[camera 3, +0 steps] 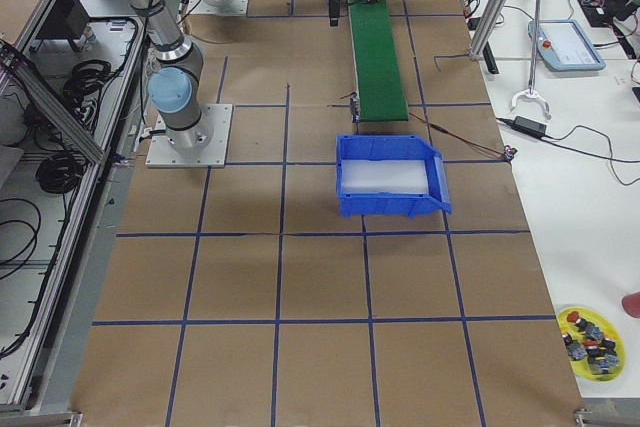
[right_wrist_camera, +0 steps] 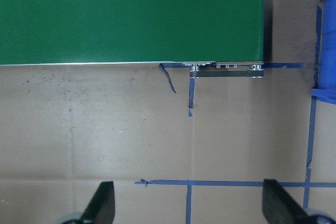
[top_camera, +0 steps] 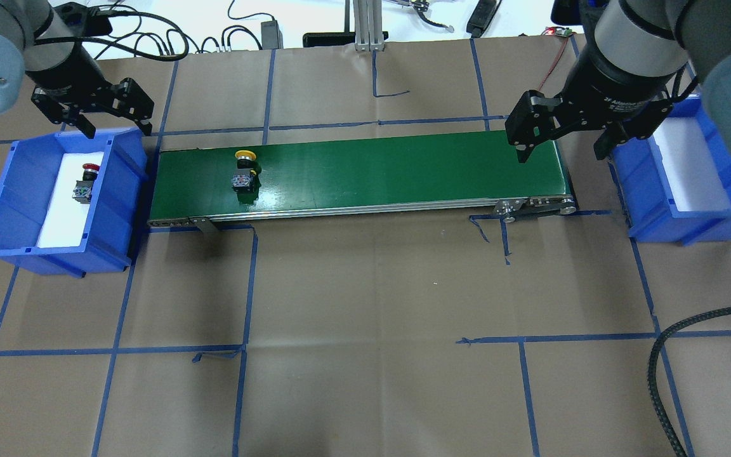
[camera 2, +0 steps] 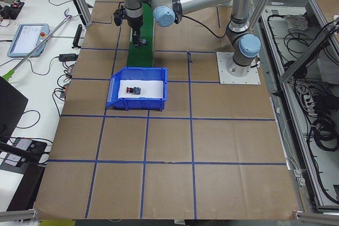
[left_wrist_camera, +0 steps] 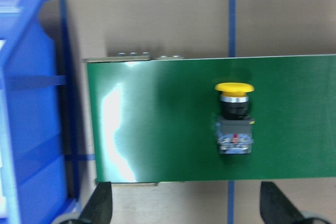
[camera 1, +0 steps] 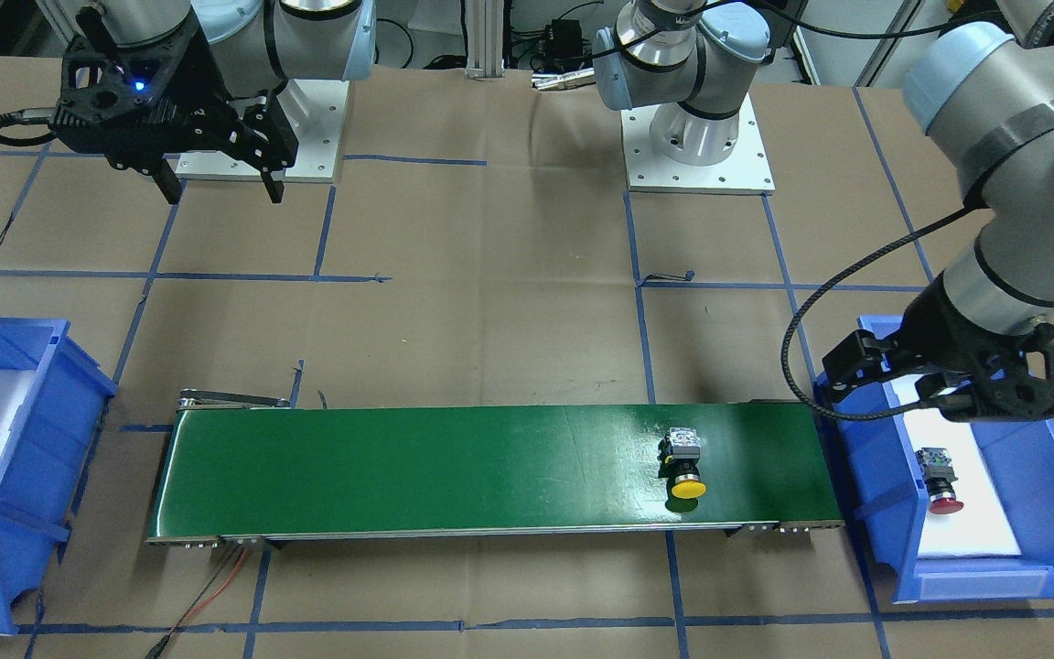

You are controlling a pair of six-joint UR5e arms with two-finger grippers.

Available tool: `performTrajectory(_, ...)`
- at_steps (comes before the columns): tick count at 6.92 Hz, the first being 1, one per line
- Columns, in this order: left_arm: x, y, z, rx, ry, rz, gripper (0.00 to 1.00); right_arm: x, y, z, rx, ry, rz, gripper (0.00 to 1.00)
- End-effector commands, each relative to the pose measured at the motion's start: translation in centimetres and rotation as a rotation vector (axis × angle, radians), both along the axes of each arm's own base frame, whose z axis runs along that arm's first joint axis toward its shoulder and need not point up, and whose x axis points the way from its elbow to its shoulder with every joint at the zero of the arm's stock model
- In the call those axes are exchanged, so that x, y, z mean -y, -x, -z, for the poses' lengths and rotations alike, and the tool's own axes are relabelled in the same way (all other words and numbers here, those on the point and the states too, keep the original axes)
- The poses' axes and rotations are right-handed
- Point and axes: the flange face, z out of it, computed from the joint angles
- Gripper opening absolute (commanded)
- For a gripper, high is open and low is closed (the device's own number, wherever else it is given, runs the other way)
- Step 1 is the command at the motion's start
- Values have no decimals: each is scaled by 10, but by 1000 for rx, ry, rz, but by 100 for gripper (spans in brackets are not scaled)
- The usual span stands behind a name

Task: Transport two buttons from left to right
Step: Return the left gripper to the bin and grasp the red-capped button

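Observation:
The yellow button [top_camera: 244,170] lies on its side on the green conveyor belt [top_camera: 403,171], near the belt's left end; it also shows in the front view [camera 1: 684,467] and the left wrist view [left_wrist_camera: 234,119]. The red button [top_camera: 84,185] lies in the left blue bin [top_camera: 121,209] on its white liner, and also shows in the front view [camera 1: 939,480]. My left gripper [top_camera: 118,127] is open and empty, above the belt's edge near its left end. My right gripper [top_camera: 561,152] is open and empty, above the table beside the belt's right end.
The right blue bin [top_camera: 651,209] with a white liner holds nothing that I can see. The table is covered in brown paper with blue tape lines. A black cable [top_camera: 676,355] loops at the front right. The belt's roller bracket [right_wrist_camera: 226,70] shows in the right wrist view.

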Motion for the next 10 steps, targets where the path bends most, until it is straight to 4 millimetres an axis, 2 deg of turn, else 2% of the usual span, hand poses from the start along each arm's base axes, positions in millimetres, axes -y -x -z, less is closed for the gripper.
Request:
performTrajectory(1, -10, -83, 14, -4, -25, 26, 100, 0, 0, 0, 0, 0, -1, 100)
performTrajectory(2, -16, -122, 23, -6, -29, 24, 100, 0, 0, 0, 0, 0, -1, 100)
performTrajectory(3, -16, -145, 30, -11, -37, 10, 100, 0, 0, 0, 0, 0, -1, 100)
performTrajectory(4, -12, -152, 37, -13, -41, 13, 100, 0, 0, 0, -1, 0, 0, 100)
performTrajectory(5, -9, -153, 53, -11, -34, 14, 100, 0, 0, 0, 0, -1, -1, 100)
performTrajectory(8, 22, -168, 107, -13, -22, 14, 100, 0, 0, 0, 0, -1, -2, 100)
performTrajectory(9, 25, -166, 128, -12, -18, 19, 100, 1, 0, 1, 0, -3, -2, 100)
performTrajectory(10, 26, -166, 138, -12, -18, 19, 100, 0, 0, 0, 0, -1, -2, 100)
